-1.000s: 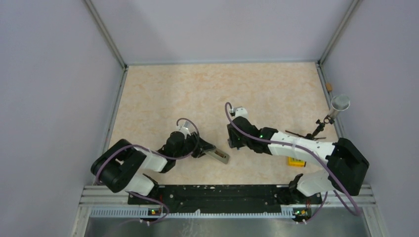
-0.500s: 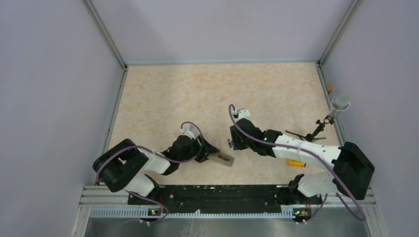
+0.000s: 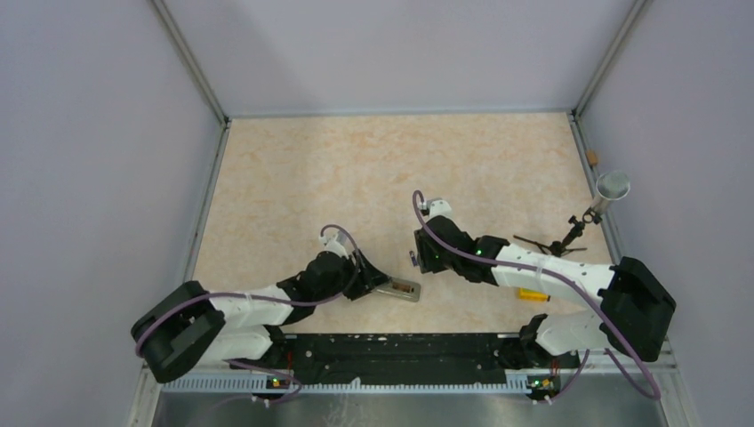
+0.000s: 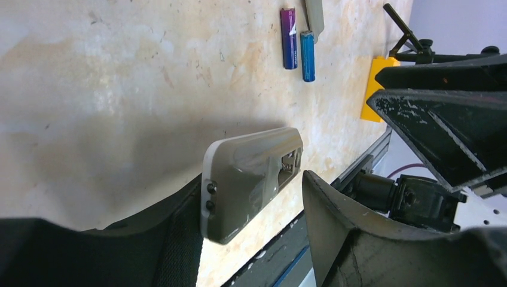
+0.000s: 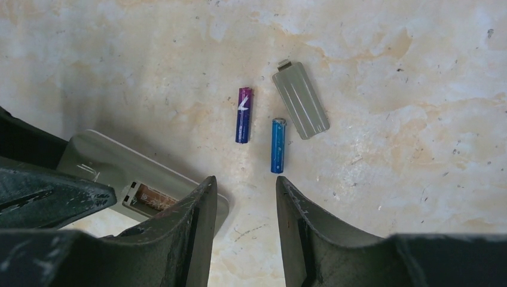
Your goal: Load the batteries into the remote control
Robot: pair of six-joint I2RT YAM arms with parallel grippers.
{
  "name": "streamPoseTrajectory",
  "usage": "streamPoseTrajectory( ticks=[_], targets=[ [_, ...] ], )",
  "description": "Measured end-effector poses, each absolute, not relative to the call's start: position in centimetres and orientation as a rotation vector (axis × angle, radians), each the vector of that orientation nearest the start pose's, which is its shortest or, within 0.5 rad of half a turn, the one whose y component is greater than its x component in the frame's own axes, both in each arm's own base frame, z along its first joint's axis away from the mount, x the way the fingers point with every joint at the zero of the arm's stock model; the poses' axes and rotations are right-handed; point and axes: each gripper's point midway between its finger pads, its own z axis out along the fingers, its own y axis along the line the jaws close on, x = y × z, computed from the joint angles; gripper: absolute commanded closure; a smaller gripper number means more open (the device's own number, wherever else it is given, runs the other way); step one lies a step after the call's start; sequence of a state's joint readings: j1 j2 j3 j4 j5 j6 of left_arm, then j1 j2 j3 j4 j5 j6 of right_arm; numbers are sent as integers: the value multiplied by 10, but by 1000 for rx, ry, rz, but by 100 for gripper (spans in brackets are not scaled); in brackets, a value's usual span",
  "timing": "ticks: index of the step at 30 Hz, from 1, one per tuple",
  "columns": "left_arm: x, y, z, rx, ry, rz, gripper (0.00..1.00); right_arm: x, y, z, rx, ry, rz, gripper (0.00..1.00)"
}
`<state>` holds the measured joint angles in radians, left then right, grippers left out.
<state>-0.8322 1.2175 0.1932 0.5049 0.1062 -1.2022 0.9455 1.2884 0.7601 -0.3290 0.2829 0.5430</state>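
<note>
The remote control [image 4: 251, 179] lies grey back up on the table, its battery recess [image 5: 149, 197] open and empty. My left gripper [image 4: 254, 182] stands open around the remote's near end; one finger [image 4: 179, 239] is close against it and the other [image 4: 359, 233] is apart from it. Two batteries lie side by side farther out, one purple-blue [image 5: 243, 115] and one blue [image 5: 278, 145]. My right gripper [image 5: 245, 182] hovers open just short of them with nothing between its fingers. In the top view the remote [image 3: 397, 288] lies between the two grippers.
A grey battery cover [image 5: 301, 100] lies just beyond the batteries. A yellow box [image 3: 533, 294] rests by the right arm. A small black stand [image 3: 569, 238] with a metal cup [image 3: 612, 185] is at the right edge. The black rail [image 3: 382, 347] runs along the near edge.
My left gripper has opened and let go of the remote, which now lies flat a little farther right. The left arm has dropped lower. The right gripper drew slightly nearer.
</note>
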Motion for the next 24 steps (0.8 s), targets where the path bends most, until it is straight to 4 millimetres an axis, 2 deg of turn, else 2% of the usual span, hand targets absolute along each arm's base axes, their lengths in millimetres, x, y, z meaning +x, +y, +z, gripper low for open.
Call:
streamPoseTrajectory(
  ticks=[4,14,24],
  targets=[
    [162,-260,55,-342,2347,-1193,41,212,246,84,-359,2388,357,59],
    [155,-219,59,-317,2338,-985,40,212,245,81,-385,2395,340,60],
    [157,-206,68,-229,2335,-873,38,210,236,49,-481,2465,215,63]
  ],
)
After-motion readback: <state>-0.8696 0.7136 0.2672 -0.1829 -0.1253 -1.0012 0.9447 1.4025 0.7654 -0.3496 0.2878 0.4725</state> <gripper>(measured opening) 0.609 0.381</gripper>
